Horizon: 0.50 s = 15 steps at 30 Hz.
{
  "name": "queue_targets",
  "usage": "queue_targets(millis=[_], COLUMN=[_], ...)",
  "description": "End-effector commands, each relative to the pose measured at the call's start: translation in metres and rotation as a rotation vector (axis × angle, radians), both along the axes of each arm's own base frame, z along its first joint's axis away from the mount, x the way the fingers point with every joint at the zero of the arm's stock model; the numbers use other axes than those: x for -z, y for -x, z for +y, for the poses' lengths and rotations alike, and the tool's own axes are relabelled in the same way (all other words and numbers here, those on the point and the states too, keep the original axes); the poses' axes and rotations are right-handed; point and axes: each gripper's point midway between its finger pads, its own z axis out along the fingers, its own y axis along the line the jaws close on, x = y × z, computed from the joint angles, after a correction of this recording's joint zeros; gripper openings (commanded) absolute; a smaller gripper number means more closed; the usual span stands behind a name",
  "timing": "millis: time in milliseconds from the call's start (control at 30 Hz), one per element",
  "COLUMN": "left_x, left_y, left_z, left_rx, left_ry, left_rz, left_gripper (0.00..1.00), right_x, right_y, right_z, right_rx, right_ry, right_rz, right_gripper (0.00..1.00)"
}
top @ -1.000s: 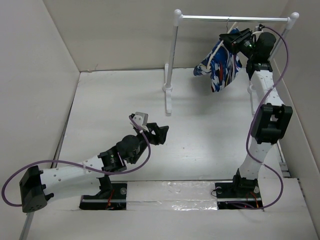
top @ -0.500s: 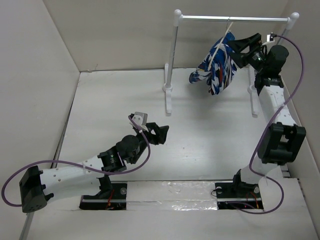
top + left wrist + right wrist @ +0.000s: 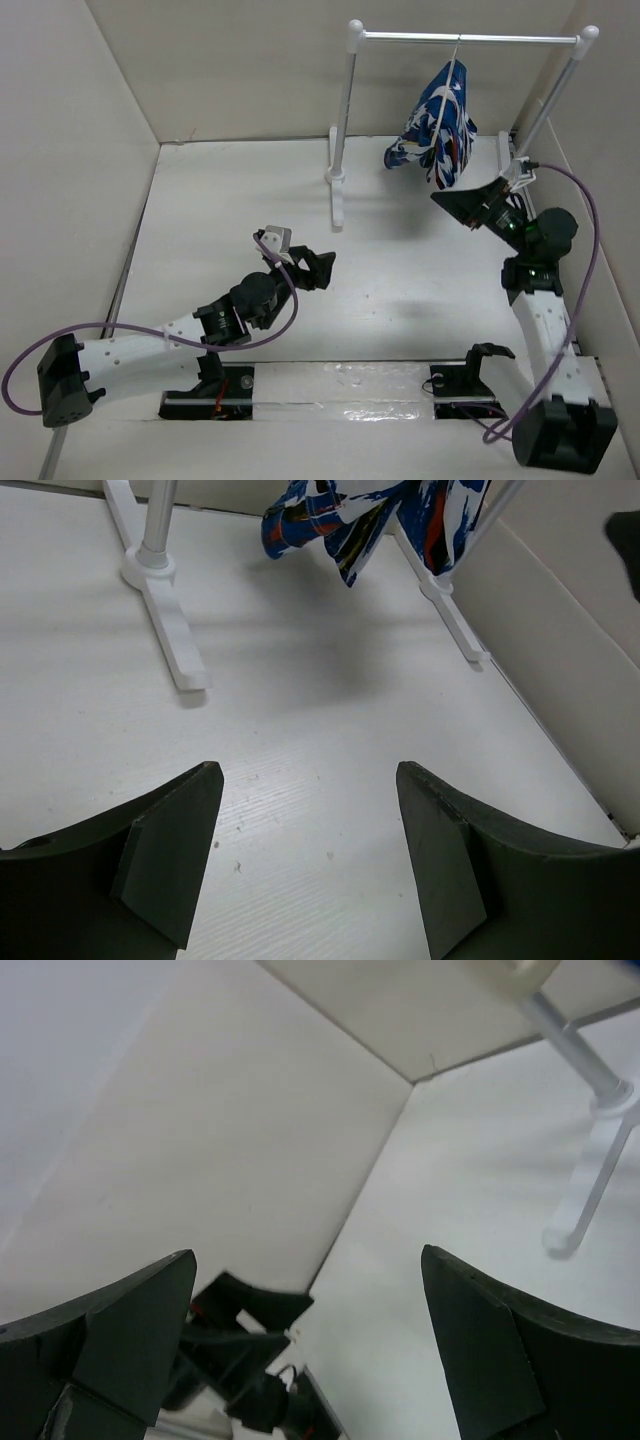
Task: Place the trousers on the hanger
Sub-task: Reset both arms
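The bright blue patterned trousers (image 3: 436, 125) hang from the thin cream hanger (image 3: 455, 68), whose hook sits on the rack's metal crossbar (image 3: 470, 38). Their lower ends show at the top of the left wrist view (image 3: 365, 510). My right gripper (image 3: 466, 202) is open and empty. It sits just in front of the trousers, apart from them. My left gripper (image 3: 320, 266) hovers open over the table's middle with nothing between its fingers (image 3: 170, 850). The right wrist view shows open fingers (image 3: 470, 1350), walls, table, part of the rack and my left arm.
The white-poled rack stands at the back, with its left pole (image 3: 343, 110) and foot (image 3: 170, 620) on the table and its right pole (image 3: 555, 85) near the right wall. White walls enclose the table on three sides. My left arm (image 3: 240, 1360) shows in the right wrist view.
My right gripper opened, let go at the rack and moved toward the near side. The trousers stay hanging, swinging slightly. The left gripper opened a little wider.
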Motion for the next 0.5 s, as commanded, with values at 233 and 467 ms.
queue_targets(millis=[233,467], left_x=[-0.012,0.017], left_y=[0.002,0.016], left_z=[0.02,0.036], left_rx=[-0.067,-0.058], left_ry=[0.088,0.13], left_rz=[0.054,0.14], left_gripper=[0.68,0.68], right_x=[0.047,0.084], right_y=[0.113,0.12], right_z=[-0.019,-0.026], right_rx=[0.292,0.314], right_ry=[0.414,0.481], right_rz=[-0.095,-0.05], right_gripper=[1.0,1.0])
